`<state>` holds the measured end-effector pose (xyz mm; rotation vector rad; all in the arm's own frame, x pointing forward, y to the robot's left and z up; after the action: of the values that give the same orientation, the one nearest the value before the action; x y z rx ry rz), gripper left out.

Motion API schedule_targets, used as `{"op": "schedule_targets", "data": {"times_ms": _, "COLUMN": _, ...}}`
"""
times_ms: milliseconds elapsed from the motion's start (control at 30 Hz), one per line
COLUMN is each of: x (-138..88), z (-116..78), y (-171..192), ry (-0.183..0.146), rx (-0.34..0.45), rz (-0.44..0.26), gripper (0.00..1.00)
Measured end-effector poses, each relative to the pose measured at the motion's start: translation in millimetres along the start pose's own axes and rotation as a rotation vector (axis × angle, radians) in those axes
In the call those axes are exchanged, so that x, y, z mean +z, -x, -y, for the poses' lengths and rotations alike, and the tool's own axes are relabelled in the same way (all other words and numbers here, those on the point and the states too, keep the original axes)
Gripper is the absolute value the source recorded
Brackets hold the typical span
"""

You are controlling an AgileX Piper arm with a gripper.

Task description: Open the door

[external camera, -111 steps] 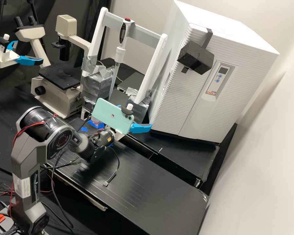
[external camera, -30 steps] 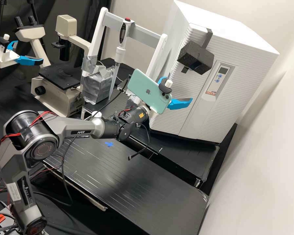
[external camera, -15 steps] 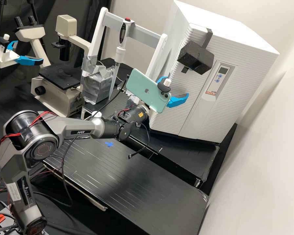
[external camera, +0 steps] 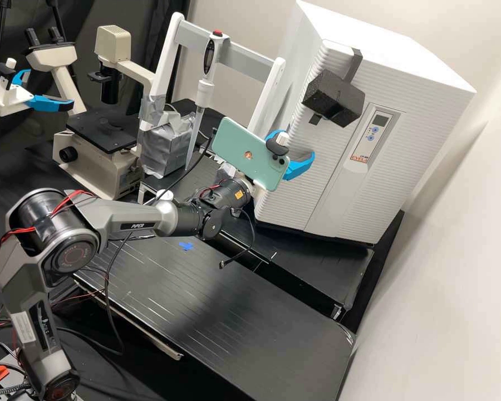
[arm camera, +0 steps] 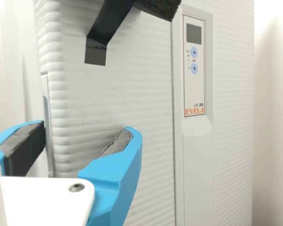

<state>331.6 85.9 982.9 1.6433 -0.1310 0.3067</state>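
Blue fingers [arm camera: 115,174]: the gripper [arm camera: 87,127] has them parted by a fair gap, nothing clamped between; the door's rounded edge shows in that gap, though whether either tip touches it cannot be told.
Door [external camera: 300,167]: on the front of the white cabinet, beyond the gripper, seemingly closed.
Handle slot [arm camera: 47,122]: along the cabinet's side by the door edge; a fingertip hooked behind that edge would likely start the swing.
Slip risk: the edge is rounded and ribbed, so a shallow hook could slide off on the pull.
Drag risk: a straight tug, rather than an arc about the hinge, could shift the cabinet instead.
Foam block [external camera: 334,99]: strapped high on the door; a rising wrist or the phone [external camera: 247,153] might knock it.
Door face: turned toward the arm.
Long axis: upright with the cabinet, slanting from upper right to lower left in the high view.
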Motion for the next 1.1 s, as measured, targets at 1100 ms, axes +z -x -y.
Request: {"op": "schedule_targets", "data": {"times_ms": 1100, "x": 11.3, "z": -2.5, "y": 16.0, "ry": -0.013, "rx": 0.002, "rz": -0.028, "gripper": 0.0}}
